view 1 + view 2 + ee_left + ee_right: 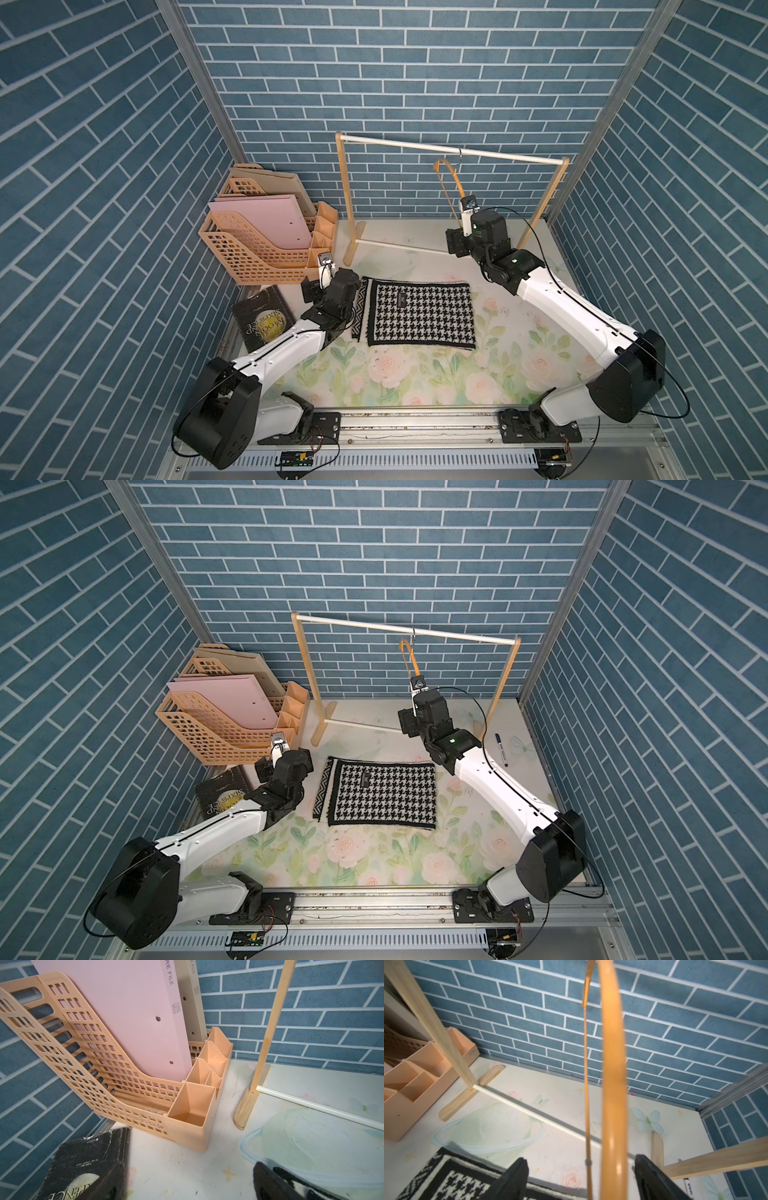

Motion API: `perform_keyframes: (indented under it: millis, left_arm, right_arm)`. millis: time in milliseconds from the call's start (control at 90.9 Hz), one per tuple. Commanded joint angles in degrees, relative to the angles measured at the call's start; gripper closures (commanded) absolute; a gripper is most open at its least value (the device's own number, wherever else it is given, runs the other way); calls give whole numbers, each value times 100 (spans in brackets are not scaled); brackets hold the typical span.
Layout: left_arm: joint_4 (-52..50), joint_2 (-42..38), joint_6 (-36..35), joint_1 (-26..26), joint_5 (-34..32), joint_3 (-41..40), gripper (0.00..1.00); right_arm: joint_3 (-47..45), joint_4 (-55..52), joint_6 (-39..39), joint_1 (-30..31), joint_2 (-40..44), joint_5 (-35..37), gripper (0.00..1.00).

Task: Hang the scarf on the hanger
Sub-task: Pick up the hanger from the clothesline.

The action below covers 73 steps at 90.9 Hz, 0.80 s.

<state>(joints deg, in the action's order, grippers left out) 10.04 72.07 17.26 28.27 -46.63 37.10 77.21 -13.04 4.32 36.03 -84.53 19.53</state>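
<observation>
Black-and-white houndstooth knit catches the eye first: the folded scarf with black edging (419, 313) lies flat on the flower-printed counter (415, 374) between the two arms. It has a small dark label on top, and a strip of its chevron underside shows along the edge nearest the left arm. Behind it stands the big wooden rack frame with white rods (415, 144). The slim curved light-wood hanger (612, 1064) hangs from the rack's top rod by its small metal hook, turned nearly edge-on in both top views. The right hand (581, 1180) is raised to the hanger's lower end with its fingers spread wide. The curved wooden arm passes between them, closer to one finger, and neither finger presses on it. The left hand (187, 1186) is low over the counter at the scarf's chevron edge, fully spread and holding nothing. Just beyond it are a peach plastic lattice file organiser (249, 253) holding a pink folder, and a worn black book (259, 316) lying flat. In a top view a marker pen (500, 750) lies near the right arm.
</observation>
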Motion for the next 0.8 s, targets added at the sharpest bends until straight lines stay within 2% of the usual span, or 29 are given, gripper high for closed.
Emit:
perform_keyframes:
  millis: [0,220,671,792]
  left_arm:
    - [-301,21,103,88,-319,195,0]
    - [-478,153,155,202,-396,348,0]
    - [-793,302,187,433,-709,579,1]
    - [-807,332,196,443,-724,587,0]
  right_arm:
    - [-234,105,185,31,203,-352,18]
    - [-602,-51,235,39,579,-238,23]
    - [-526,-386,307,43,1004,-305,27]
    - [-566,-412,289,49,989,-318,33]
